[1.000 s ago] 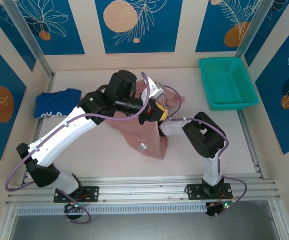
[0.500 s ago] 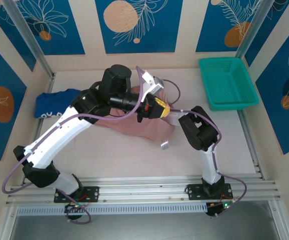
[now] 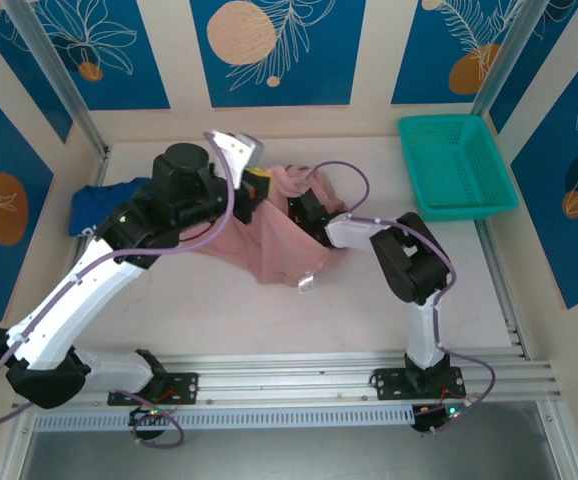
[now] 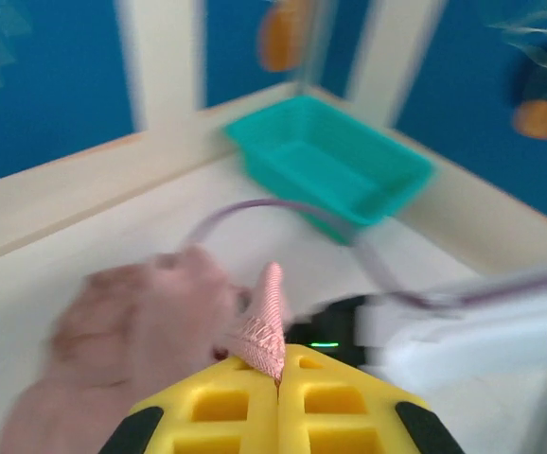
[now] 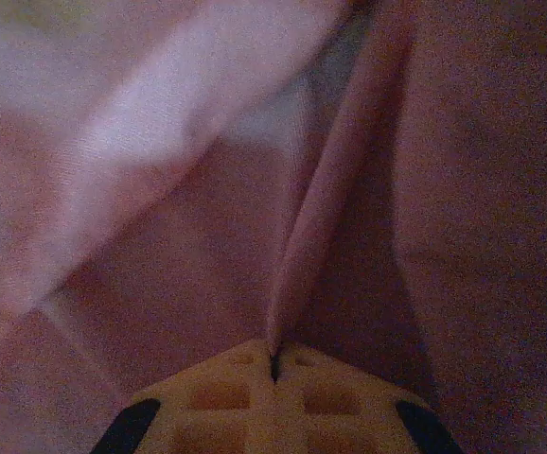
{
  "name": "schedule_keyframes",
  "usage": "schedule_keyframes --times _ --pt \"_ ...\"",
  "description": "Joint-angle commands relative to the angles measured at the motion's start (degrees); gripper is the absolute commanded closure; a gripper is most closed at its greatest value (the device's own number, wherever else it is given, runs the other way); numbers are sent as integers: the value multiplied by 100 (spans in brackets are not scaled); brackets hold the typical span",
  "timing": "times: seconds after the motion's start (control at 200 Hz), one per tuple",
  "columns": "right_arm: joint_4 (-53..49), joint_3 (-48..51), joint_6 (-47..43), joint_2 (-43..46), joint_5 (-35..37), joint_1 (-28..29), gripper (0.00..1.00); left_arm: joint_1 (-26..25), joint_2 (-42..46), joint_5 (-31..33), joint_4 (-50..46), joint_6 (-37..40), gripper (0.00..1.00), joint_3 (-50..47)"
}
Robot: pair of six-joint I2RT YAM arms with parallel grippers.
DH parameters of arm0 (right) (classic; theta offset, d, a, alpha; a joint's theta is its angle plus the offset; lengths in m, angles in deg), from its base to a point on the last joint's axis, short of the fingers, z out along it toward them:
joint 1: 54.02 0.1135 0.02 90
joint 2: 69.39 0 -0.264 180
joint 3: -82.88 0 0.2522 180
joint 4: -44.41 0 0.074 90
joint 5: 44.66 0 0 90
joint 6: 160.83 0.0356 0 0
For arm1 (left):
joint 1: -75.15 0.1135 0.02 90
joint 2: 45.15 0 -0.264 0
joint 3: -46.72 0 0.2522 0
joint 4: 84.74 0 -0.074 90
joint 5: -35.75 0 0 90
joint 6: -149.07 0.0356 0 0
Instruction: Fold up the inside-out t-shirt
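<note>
Two arms are engaged, both on the same cloth.

Overhead camera, left to right. I see a royal-blue garment [image 3: 99, 210] crumpled at the far-left side of the table [image 3: 219, 315], partly under the left arm's forearm. The left arm reaches up and across from its base. The left gripper [image 3: 262, 186] sits at the far-left edge of the inside-out t-shirt [image 3: 269, 245].

The shirt is bunched mid-table, a little toward the far side. It is drawn up between the two grippers and sags to a point toward the near edge. A small pale tag [image 3: 307, 285] shows at that near point.

The right gripper [image 3: 296, 205] is just right of the left one, low on the pink fabric, with its arm bent back toward its base. A teal basket [image 3: 456, 165] stands at the far right, well apart from the shirt.

Left wrist camera: the yellow fingers [image 4: 217, 407] are pressed together, and a narrow ridge of pink ribbed fabric stands up from the seam between them. I read that as a pinch on the shirt. The frame is motion-blurred. The rest of the shirt is a soft pink mass at lower left, and the basket is beyond it.

Right wrist camera: dim picture. The fingers [image 5: 226, 392] are closed, with a taut pink fold running up from between the tips. Pink cloth lies on every side.
</note>
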Motion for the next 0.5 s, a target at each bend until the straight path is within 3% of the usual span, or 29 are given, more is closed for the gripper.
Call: schedule_keyframes --times 0.0,0.18,0.255,0.405,0.495 --pt "120 384 -143 955 -903 -178 100 735 59 1095 232 -413 100 -456" --pt "170 852 -210 2012 -1594 -360 100 1587 -159 1038 313 -541 100 -822" --pt "258 883 -179 2304 -1830 -387 100 1630 -253 767 526 -541 100 -980" --pt "529 578 20 2475 -2374 -388 100 1623 -520 -502 1079 -738 100 -1296" --pt "587 280 107 2449 -2737 -396 100 1622 -725 -626 1139 -852 100 -1342"
